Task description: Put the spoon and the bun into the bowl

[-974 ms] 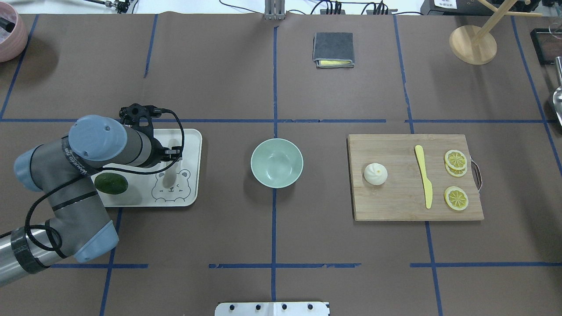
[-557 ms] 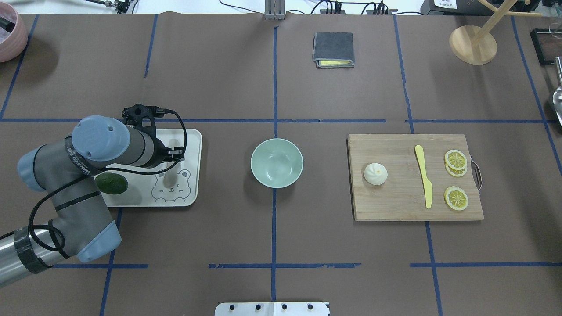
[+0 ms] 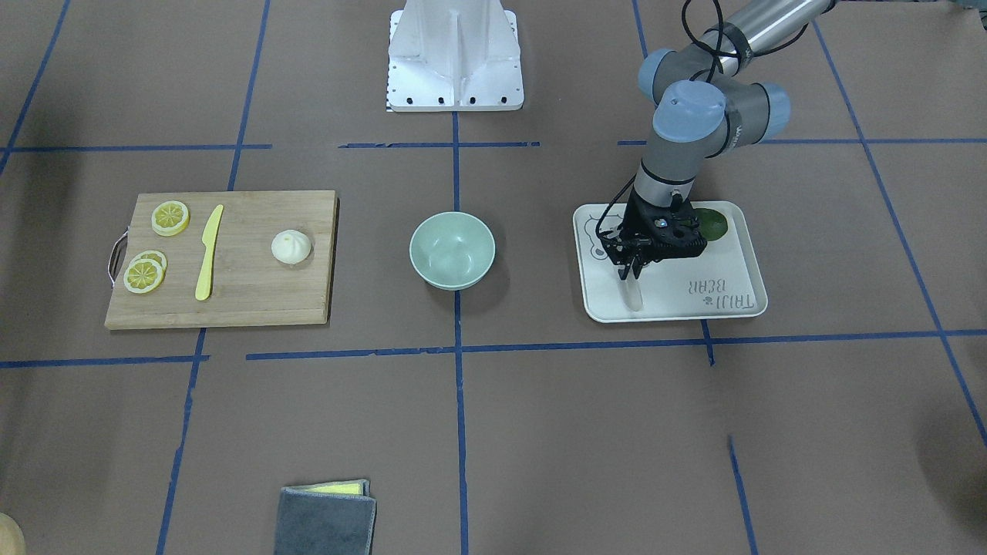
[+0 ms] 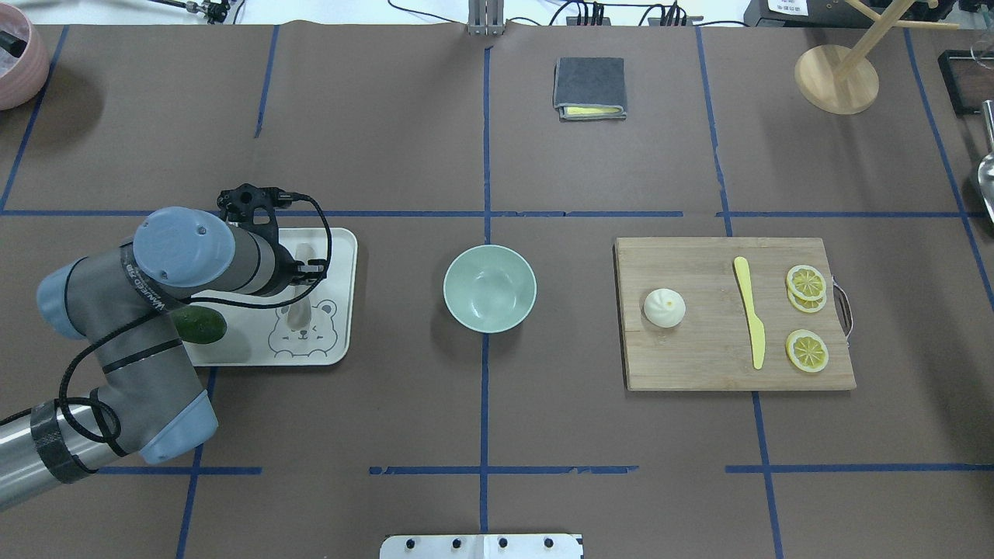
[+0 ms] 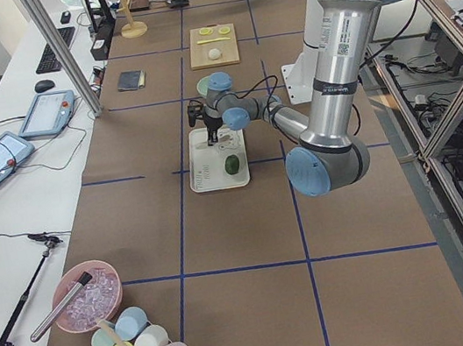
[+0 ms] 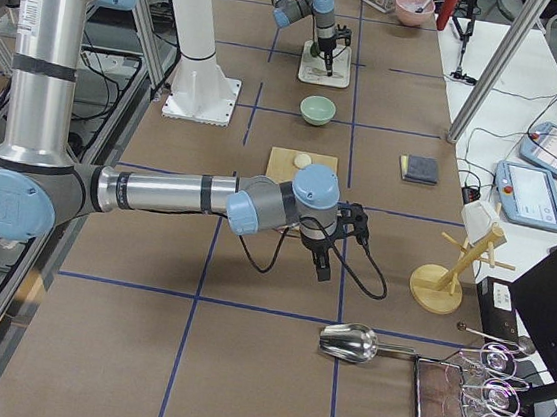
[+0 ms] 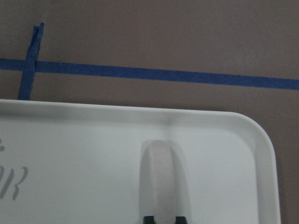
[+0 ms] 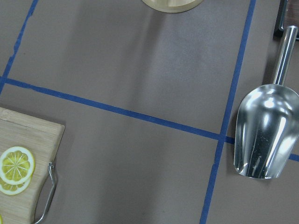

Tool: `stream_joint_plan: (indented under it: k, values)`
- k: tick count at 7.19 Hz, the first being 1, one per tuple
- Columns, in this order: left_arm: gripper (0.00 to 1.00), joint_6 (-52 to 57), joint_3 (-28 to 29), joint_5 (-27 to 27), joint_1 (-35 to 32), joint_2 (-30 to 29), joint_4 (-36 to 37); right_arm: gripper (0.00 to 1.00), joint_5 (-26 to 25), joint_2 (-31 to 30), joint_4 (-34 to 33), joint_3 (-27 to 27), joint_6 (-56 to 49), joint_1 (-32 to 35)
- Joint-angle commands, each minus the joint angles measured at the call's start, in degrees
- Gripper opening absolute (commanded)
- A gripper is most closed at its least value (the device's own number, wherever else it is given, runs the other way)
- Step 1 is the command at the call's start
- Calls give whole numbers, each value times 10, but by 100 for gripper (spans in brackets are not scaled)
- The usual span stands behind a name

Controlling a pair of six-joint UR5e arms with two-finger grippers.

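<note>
The whitish spoon lies on the white bear-print tray, one end near the tray's far edge, and it also shows in the front view. My left gripper stands upright over it. Its fingertips are close together on either side of the spoon's middle. The mint-green bowl sits empty at the table's centre. The white bun rests on the left part of the wooden cutting board. My right gripper hangs above the table beyond the board, and I cannot tell whether it is open or shut.
A dark green fruit lies on the tray beside my left arm. A yellow knife and lemon slices share the board. A grey cloth and a wooden stand are at the back. A metal scoop lies at the far right.
My left arm's elbow and shoulder have shifted slightly toward the far right. The gripper stays over the spoon on the tray. Nothing else has moved.
</note>
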Motion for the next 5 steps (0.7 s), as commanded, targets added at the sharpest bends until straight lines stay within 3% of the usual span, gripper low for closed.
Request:
stream_joint_plan:
  k: [1, 2, 3, 5]
  values:
    - [0, 3, -29, 1, 0, -1, 6, 100, 0, 0, 0, 0, 1, 0]
    - [0, 3, -59, -2, -1, -3, 29, 100, 0, 0, 0, 0, 0, 0]
    - [0, -4, -87, -2, -4, -36, 96, 100, -1, 0, 0, 0, 1, 0]
    - [0, -140, -67, 0, 0, -126, 189, 100, 0, 0, 0, 0, 0, 0]
